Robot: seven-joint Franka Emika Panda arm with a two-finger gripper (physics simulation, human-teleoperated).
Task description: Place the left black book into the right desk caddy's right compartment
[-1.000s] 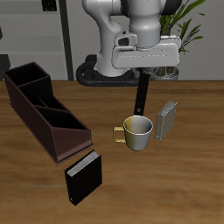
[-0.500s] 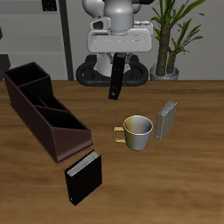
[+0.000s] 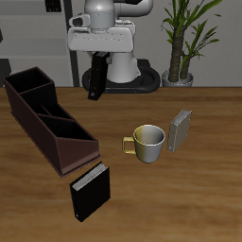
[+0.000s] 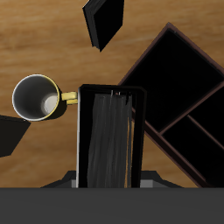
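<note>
My end effector [image 3: 95,59] is clamped on the left black book [image 3: 95,76], which hangs high over the worktop [image 3: 189,180], long axis near upright, slightly tilted. The right desk caddy [image 3: 47,118] sits below, off to one side. Its right compartment [image 3: 28,86], one of the two small middle cells, is nearest; I judge a sideways carry, then a descent.

Book hangs between caddy [image 3: 47,118] and mug.

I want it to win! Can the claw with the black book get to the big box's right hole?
Probably yes. The claw holds the black book in the air, and the caddy is open-topped with nothing over it.
</note>
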